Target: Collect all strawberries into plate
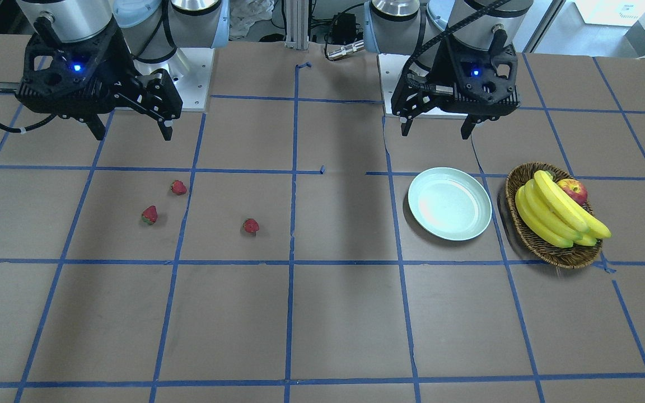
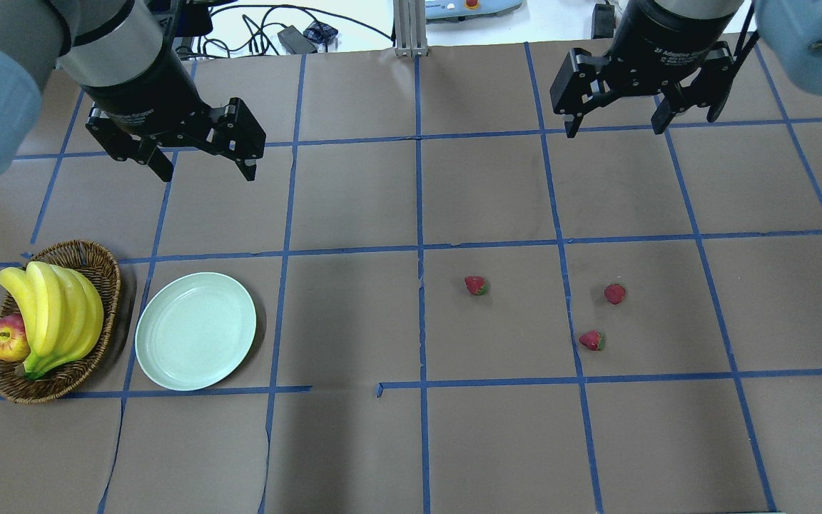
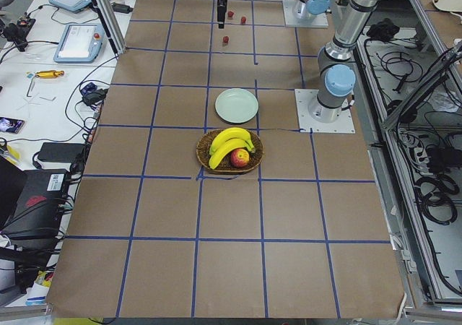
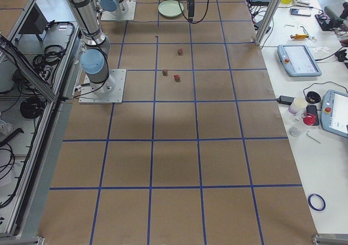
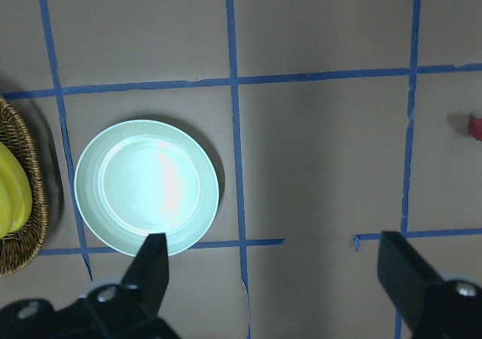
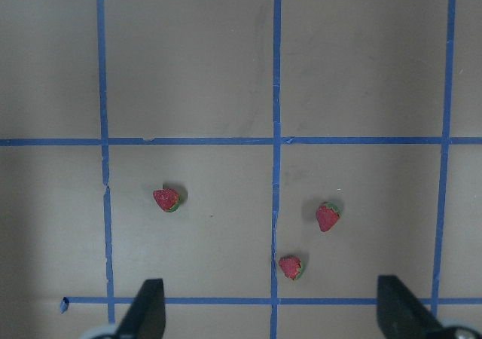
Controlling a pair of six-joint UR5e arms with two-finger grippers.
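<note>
Three small red strawberries lie apart on the brown table: one (image 2: 476,285) near the middle, one (image 2: 614,293) further right and one (image 2: 591,340) just below it. In the right wrist view they show as strawberry (image 6: 166,200), strawberry (image 6: 327,217) and strawberry (image 6: 290,267). The pale mint-green plate (image 2: 195,330) sits bare on the left, beside the basket. My left gripper (image 2: 205,165) hangs open high above the plate. My right gripper (image 2: 614,125) hangs open high above the strawberries. Neither holds anything.
A brown wicker basket (image 2: 90,264) with bananas (image 2: 54,314) and an apple (image 2: 8,339) stands left of the plate. Blue tape lines grid the table. The arm bases (image 1: 188,73) stand at the robot's edge of the table.
</note>
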